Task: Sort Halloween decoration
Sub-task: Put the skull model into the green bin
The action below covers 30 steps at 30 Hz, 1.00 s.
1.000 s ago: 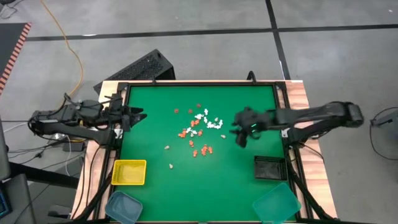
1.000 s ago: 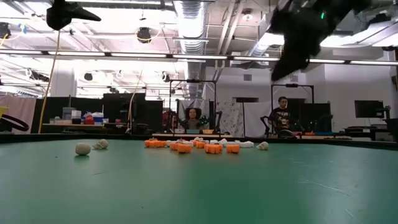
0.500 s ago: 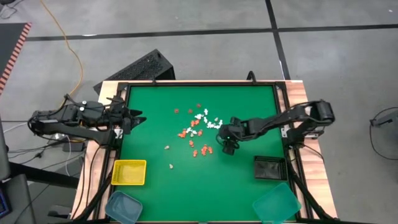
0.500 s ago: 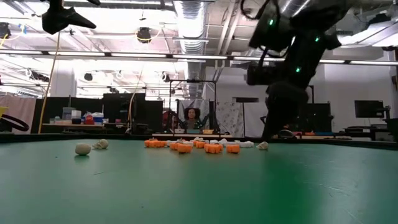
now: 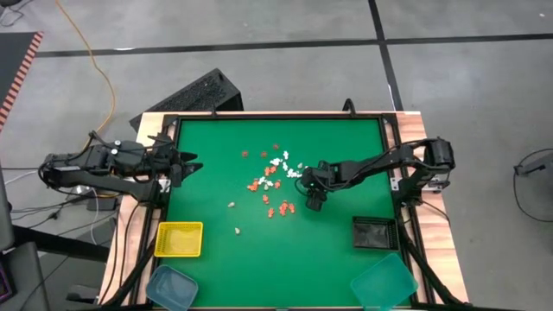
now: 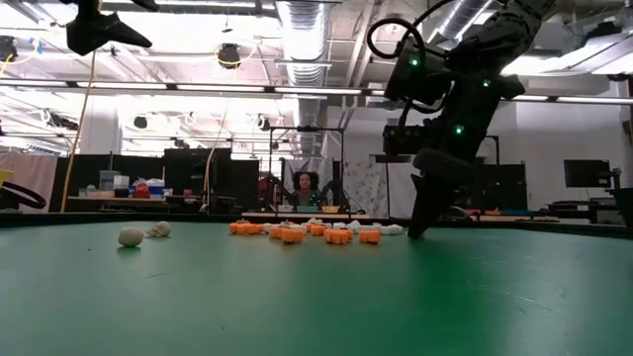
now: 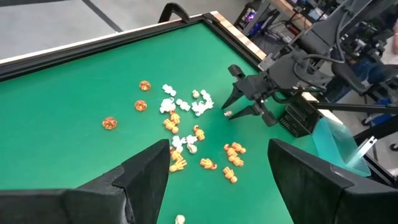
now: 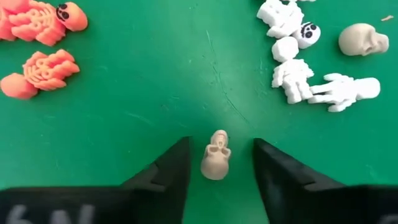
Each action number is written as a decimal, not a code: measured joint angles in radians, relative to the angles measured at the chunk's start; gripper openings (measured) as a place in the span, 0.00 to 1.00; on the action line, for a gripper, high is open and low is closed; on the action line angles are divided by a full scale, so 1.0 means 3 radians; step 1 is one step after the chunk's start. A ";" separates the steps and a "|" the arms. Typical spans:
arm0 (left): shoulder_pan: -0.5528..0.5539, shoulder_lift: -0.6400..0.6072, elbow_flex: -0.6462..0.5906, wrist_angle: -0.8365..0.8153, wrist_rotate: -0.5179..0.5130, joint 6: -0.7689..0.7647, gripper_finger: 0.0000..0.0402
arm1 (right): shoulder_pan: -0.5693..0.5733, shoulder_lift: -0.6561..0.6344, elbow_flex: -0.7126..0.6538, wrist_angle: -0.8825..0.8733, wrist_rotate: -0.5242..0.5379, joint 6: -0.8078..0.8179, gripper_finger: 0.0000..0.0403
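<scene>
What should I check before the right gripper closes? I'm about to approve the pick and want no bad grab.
1. Cream skull lies between the right gripper fingers: ok.
2. Fingers open, a gap on each side of the skull: ok.
3. White skeletons and orange skeletons lie outside the jaws: ok.
4. Fingertips down at the green mat: ok in the low view.
5. Black tray free to receive: it is empty, ok.
6. Left gripper waits at the table's left edge, open: ok.
</scene>
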State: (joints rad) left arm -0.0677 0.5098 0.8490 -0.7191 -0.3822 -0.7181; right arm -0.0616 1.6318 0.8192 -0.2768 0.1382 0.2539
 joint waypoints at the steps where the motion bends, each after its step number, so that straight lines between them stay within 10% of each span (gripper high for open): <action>1: 0.0000 0.0000 0.0000 -0.0012 -0.0008 0.0000 0.65 | 0.0000 0.0000 -0.0001 -0.0002 -0.0004 0.0002 0.34; 11: 0.0000 0.0000 -0.0001 -0.0031 -0.0045 0.0001 0.65 | 0.0030 0.0003 -0.0003 -0.0088 -0.0020 0.0161 0.04; 30: 0.0000 0.0001 -0.0003 -0.0035 -0.0073 0.0064 0.65 | 0.0379 -0.0637 0.0942 -0.1776 -0.0203 0.0519 0.04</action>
State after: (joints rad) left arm -0.0677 0.5101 0.8482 -0.7296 -0.4042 -0.6991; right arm 0.0520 1.4406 1.1017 -0.8097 0.0772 0.4096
